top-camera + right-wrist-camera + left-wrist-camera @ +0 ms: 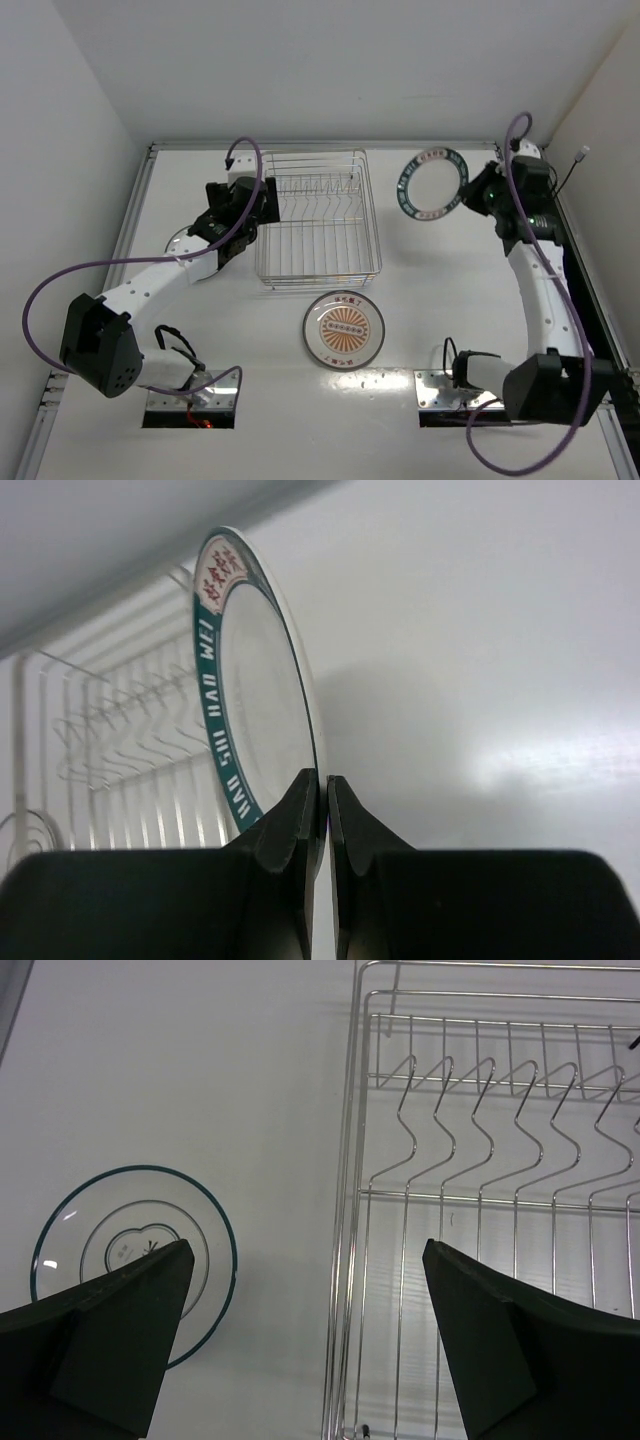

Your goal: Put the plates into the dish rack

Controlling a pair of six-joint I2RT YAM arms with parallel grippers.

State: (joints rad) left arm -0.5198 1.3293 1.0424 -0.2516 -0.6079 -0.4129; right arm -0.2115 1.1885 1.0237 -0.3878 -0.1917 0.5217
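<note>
Part of dish rack [450, 1196] off-frame

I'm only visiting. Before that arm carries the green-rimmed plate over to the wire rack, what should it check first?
1. Grip: the right hand is shut on the rim of the teal-rimmed plate: ok.
2. Plate lifted off the table: ok.
3. Free slots: the dish rack holds nothing: ok.
4. Other arm clear of the rack: the left hand hangs open over the rack's left edge: not ok.
5. Orange-patterned plate out of the way: it lies flat in front of the rack, apart from it: ok.
</note>
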